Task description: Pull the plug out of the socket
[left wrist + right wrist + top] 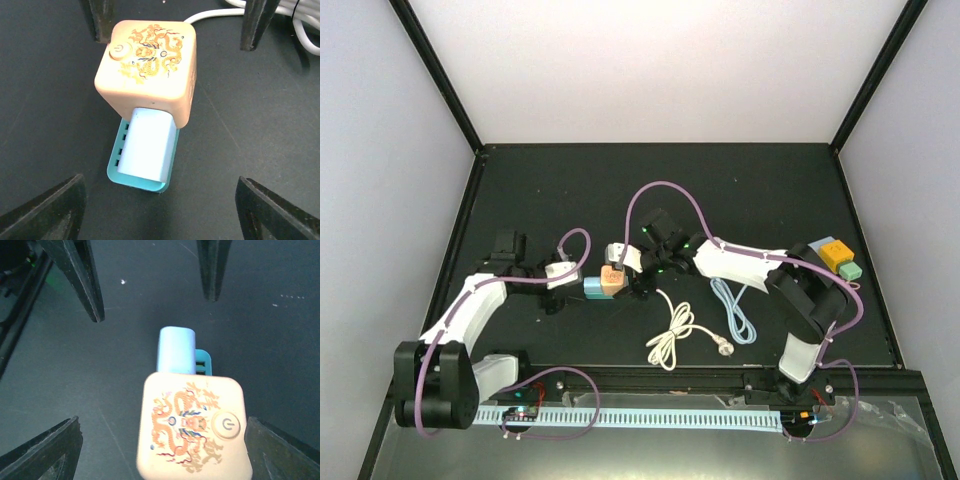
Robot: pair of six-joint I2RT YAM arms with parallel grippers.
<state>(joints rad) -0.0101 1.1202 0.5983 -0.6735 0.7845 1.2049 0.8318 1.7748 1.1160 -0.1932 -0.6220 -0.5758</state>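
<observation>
A peach cube socket (pixel 611 281) with a dragon print and a power button lies mid-table. A pale blue plug block (pixel 592 288) on a teal base sticks out of its left side. In the left wrist view the socket (pixel 147 70) is ahead and the plug (pixel 147 150) points toward my left gripper (pixel 160 212), which is open and wide, just short of the plug's end. My right gripper (pixel 162 452) is open and straddles the socket (pixel 192 430), with the plug (pixel 176 350) beyond it. In the top view the left gripper (pixel 563 285) and right gripper (pixel 638 275) face each other.
The socket's white cord (pixel 670 335) lies coiled in front, and it also shows in the left wrist view (pixel 300 25). A light blue cable (pixel 735 318) lies beside it. Orange (pixel 835 252) and green (pixel 850 270) blocks sit at the right edge.
</observation>
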